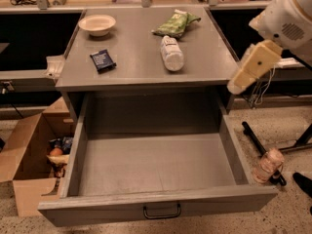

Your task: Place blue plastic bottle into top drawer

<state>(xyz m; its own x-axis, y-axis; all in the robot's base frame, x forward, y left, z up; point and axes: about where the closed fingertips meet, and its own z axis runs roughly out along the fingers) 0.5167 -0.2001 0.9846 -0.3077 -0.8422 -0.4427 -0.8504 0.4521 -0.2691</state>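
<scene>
The blue plastic bottle [171, 53], pale with a white cap and a whitish label, lies on its side on top of the grey cabinet, right of centre. The top drawer [156, 167] is pulled fully open below it and holds nothing; its dark handle [162, 211] is centred on the front. My gripper [253, 67], cream-coloured on a white arm, hangs at the right of the cabinet, just beyond its right edge and above the drawer's right wall. It is apart from the bottle and holds nothing that shows.
On the cabinet top are a green crinkled bag [175, 23] behind the bottle, a white bowl [97, 24] at back left and a dark packet [103, 60]. A pinkish clear bottle [268, 165] stands on the floor at right. An open cardboard box [27, 150] is on the left.
</scene>
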